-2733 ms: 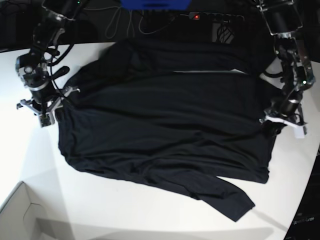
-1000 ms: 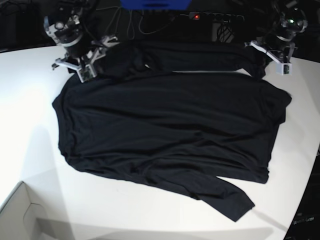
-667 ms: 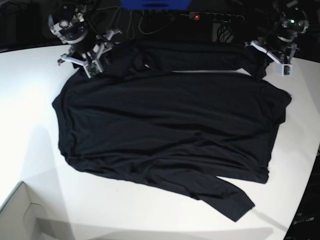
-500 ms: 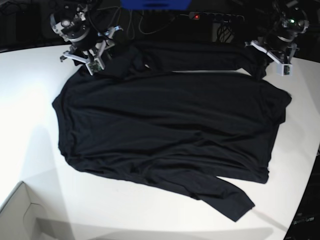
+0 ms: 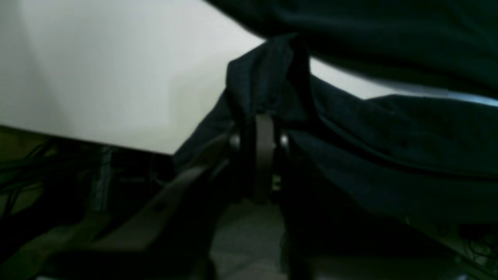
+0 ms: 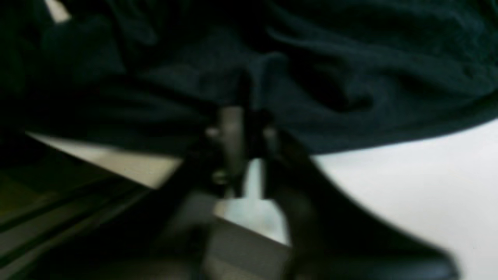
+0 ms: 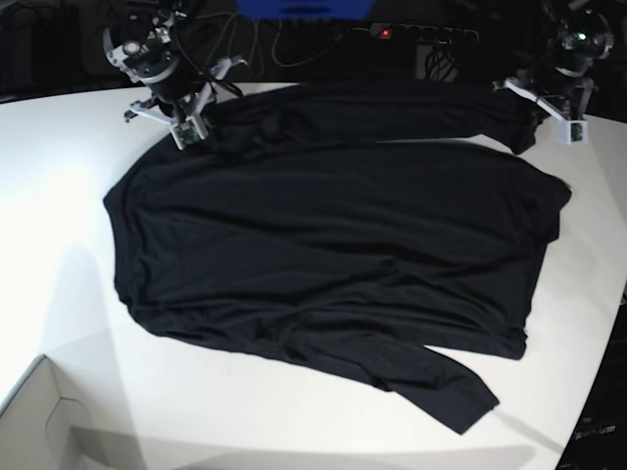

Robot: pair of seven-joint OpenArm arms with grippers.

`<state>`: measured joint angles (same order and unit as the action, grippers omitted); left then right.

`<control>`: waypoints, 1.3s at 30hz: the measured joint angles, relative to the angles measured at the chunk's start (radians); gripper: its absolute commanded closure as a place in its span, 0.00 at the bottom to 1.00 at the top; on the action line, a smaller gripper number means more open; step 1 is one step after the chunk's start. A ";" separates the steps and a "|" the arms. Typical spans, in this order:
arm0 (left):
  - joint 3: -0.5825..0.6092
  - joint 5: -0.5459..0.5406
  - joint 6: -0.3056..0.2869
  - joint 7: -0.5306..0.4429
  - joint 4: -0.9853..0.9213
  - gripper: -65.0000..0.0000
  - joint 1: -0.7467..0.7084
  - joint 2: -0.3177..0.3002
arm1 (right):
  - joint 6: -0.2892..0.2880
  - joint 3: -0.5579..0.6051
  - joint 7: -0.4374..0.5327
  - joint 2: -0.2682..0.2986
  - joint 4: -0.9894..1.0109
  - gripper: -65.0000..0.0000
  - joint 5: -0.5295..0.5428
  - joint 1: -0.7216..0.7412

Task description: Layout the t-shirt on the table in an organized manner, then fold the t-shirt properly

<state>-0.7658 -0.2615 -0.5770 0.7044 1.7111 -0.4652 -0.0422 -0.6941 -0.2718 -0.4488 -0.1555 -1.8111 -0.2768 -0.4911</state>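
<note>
**Inspector:** Presently, the t-shirt [image 7: 333, 264] lies spread across the table [image 7: 59, 225], body largely flat, one long sleeve trailing toward the near edge and the other sleeve laid along the far edge.

**Clerk:** And the grippers?

**Inspector:** Both are at the far edge. The right gripper [image 7: 201, 122] has its jaws closed, and its wrist view shows black cloth bunched right at the tips; I judge it has hold of the fabric near the far sleeve's shoulder end. The left gripper [image 7: 534, 108] is likewise closed, with a fold of the t-shirt pinched between its jaws in the left wrist view.

**Clerk:** Progress?

**Inspector:** Layout stage, well advanced but not complete, in my judgement. The body is open and mostly smooth. Wrinkles remain along the near hem, and the near sleeve lies skewed. No fold of the garment proper is in evidence.

**Clerk:** Outstanding items?

**Inspector:** Straighten the far sleeve held between the two grippers, square the near sleeve, flatten the hem, then the whole folding sequence.
</note>
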 measured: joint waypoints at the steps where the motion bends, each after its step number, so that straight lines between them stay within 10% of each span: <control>1: -0.004 0.000 -0.025 0.000 0.000 1.00 0.000 0.000 | -0.001 -0.001 -0.009 0.000 -0.009 1.00 -0.001 -0.001; 6: -0.093 0.002 -0.100 0.004 0.019 1.00 0.002 0.010 | -0.002 -0.004 -0.056 -0.002 -0.089 1.00 -0.026 -0.027; 39: -0.309 -0.132 -0.104 0.212 0.093 1.00 0.253 -0.026 | -0.013 0.017 -0.053 -0.003 -0.200 1.00 0.117 0.118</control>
<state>-1.0744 -0.3939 -0.6807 0.9161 1.8042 -0.2119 -0.0681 -0.7071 -0.2546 -0.5014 -0.1581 -2.0106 -0.1600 -0.3733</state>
